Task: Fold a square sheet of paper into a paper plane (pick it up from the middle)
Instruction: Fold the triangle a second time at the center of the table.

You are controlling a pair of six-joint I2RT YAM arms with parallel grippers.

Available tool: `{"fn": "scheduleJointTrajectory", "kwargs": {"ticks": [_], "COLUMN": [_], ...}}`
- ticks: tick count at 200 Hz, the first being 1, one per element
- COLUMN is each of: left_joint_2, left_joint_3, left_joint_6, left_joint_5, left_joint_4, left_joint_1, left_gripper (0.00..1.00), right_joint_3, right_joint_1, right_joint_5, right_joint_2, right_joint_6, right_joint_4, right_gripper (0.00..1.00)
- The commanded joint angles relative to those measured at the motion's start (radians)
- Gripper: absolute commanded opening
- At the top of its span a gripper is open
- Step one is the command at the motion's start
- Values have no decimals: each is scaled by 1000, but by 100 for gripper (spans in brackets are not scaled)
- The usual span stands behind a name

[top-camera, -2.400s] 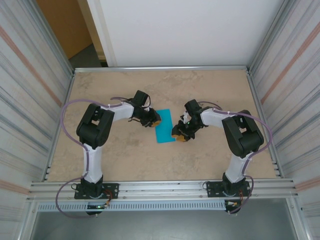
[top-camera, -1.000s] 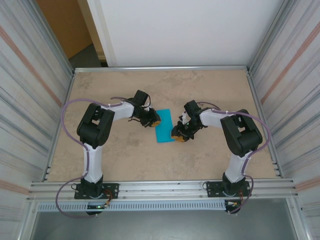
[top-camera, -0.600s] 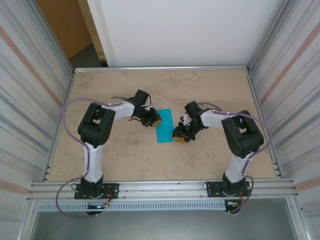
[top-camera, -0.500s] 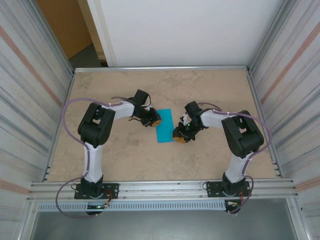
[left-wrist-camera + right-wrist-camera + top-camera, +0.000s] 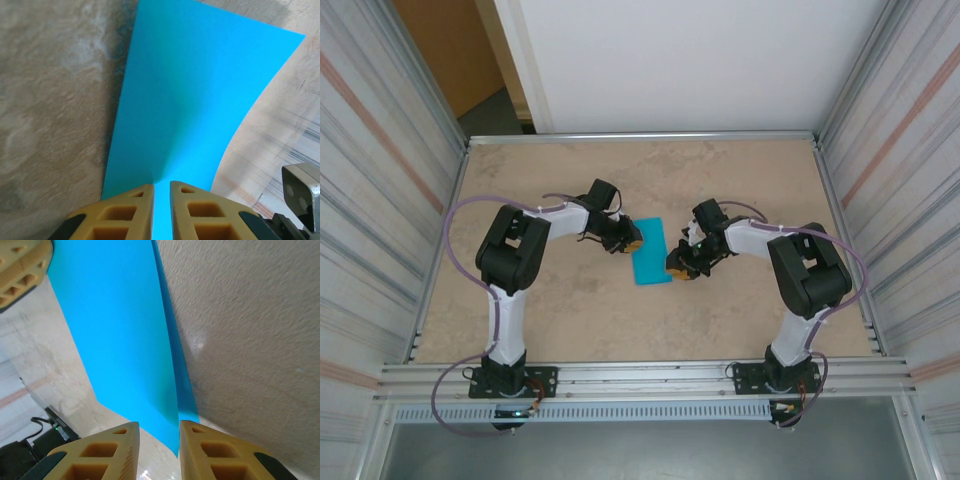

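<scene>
The folded paper [image 5: 651, 252] lies mid-way on the counter [image 5: 570, 320]. The left jaws, at its 10 o'clock, are closed on its edge. The right jaws, at its 4 o'clock, stand slightly apart astride its corner. Ribbed walls [image 5: 380, 200] flank the counter.

Sheet [image 5: 650, 252]: thin paper, smooth, matt teal. Bench [image 5: 570, 310]: mottled beige, stone-look, slightly rough, matt. Fingers [image 5: 125, 215]: tan plastic, moulded with hollow cells. Side walls [image 5: 380, 200]: ribbed metal, dull sheen.
</scene>
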Motion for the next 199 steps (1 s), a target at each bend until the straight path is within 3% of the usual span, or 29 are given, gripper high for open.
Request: {"fn": "scheduleJointTrajectory", "kwargs": {"ticks": [1,88,124,152,199], "left_joint_2": [74,50,-29,-74,-3], "left_joint_3": [-30,-10,2,59,98], "left_joint_6": [9,8,20,84,148], "left_joint_5": [-69,-51,-7,-34,1], "left_joint_4": [-100,-92,-11,-23,-59], "left_joint_1": [0,0,3,23,41], "left_gripper": [17,17,17,19,18], "right_joint_3": [-11,-9,-14,-16,-15], "right_joint_1": [-6,2,0,-5,-13], "right_joint_5": [-26,-42,-43,-34,-39], "right_joint_2": [-17,13,2,-24,-34], "right_joint_6": [33,50,69,75,76], "right_joint_4": [24,9,-7,-20,-24], "right_gripper": [24,16,1,0,0]}}
